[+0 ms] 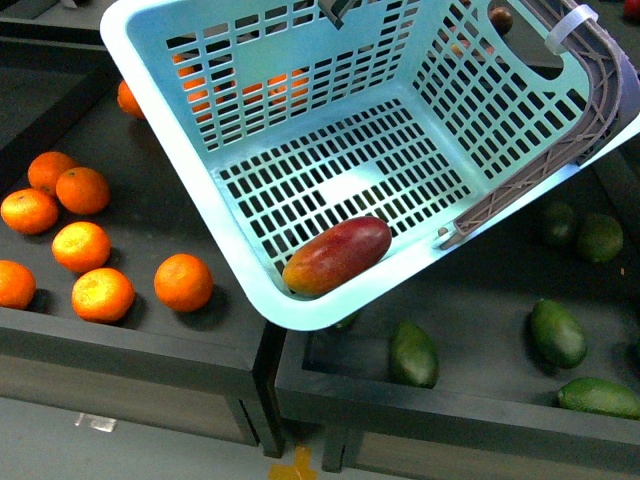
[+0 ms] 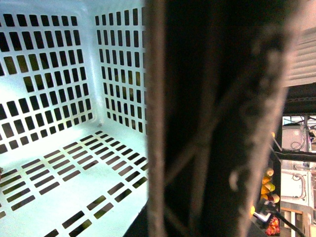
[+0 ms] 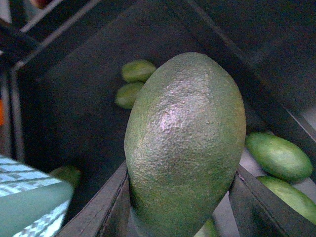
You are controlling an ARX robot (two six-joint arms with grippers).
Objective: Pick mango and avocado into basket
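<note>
A light turquoise slotted plastic basket (image 1: 300, 310) hangs tilted above two dark trays, its low corner over the divide between them. The elongated red mango (image 1: 337, 256), shading to orange-yellow at one end, lies inside against that low corner, touching the floor and the rim wall. The grey-brown ribbed swing handle (image 1: 560, 150) with a white zip tie (image 1: 570, 25) folds along the basket's right side. The top of the basket is cut off by the frame edge. Round oranges (image 1: 183, 282) sit loose in the left tray (image 1: 130, 340), with more showing only in slivers through the basket's slots. Smooth dark green avocados (image 1: 413, 354) lie in the right tray (image 1: 450, 400), and one is mostly hidden under the basket rim. In the right wrist view a large pebbly green avocado (image 3: 185, 148) fills the middle. The right gripper (image 3: 180, 170) clamps it, with its dark fingers (image 3: 106, 207) pressed against both flanks. The avocado's lower end is cut off by the frame. Paler green fruits (image 3: 279, 155) lie in the tray behind it, and a blurred corner of the basket (image 3: 29, 197) shows at the frame edge. In the left wrist view a blurred dark bar that seems to be the handle (image 2: 217, 118) blocks much of the frame, with the basket's slotted inside (image 2: 59, 74) beside it. The left gripper cannot be made out, so I cannot tell whether it is open or closed.
</note>
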